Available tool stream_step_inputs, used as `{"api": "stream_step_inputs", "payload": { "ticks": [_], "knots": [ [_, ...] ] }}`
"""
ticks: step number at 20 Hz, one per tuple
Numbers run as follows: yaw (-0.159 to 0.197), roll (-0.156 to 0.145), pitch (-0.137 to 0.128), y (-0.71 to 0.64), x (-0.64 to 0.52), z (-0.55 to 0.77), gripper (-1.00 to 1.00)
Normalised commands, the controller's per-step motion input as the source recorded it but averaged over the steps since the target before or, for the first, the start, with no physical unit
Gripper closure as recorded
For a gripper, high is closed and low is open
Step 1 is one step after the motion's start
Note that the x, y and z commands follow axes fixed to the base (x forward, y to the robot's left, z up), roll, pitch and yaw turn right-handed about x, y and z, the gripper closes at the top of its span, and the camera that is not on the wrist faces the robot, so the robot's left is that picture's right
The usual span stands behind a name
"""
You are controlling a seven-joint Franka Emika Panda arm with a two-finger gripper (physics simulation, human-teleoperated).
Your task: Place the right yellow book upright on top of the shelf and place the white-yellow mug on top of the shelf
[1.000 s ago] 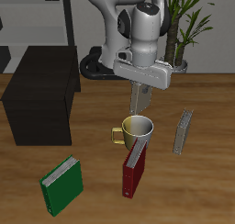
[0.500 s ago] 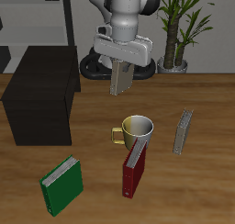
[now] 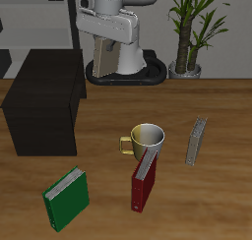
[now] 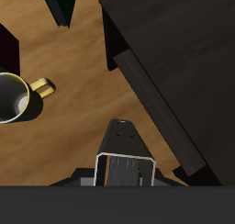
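The gripper (image 3: pixel 105 47) hangs above the table behind the mug, clamped on the right yellow book (image 3: pixel 104 59), which hangs upright from it, off the table; in the wrist view the book (image 4: pixel 122 154) shows end-on between the jaws; the shelf (image 3: pixel 44 98) stands close beside, its flat top bare; the mug (image 3: pixel 147 140) sits on the table, touching the tilted dark red book (image 3: pixel 144 182); the other tan book (image 3: pixel 197 142) stands apart; the green book (image 3: pixel 67 198) lies nearer the front edge; no writing can be read anywhere.

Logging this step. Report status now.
End effector shut on book, held upright, raised near the shelf. Mug on table, untouched. Nothing on the shelf top.
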Motion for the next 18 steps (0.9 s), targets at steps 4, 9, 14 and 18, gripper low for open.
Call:
{"api": "stream_step_inputs", "payload": {
  "ticks": [4, 9, 14, 18],
  "knots": [
    [-0.052, -0.044, -0.033, -0.53, -0.24, 0.35, 1.00],
    [-0.034, -0.015, -0.026, -0.35, -0.27, 0.27, 1.00],
    [-0.033, 0.016, 0.007, -0.41, -0.35, 0.17, 1.00],
    [-0.024, 0.005, -0.022, -0.28, -0.33, 0.12, 1.00]
  ]
}}
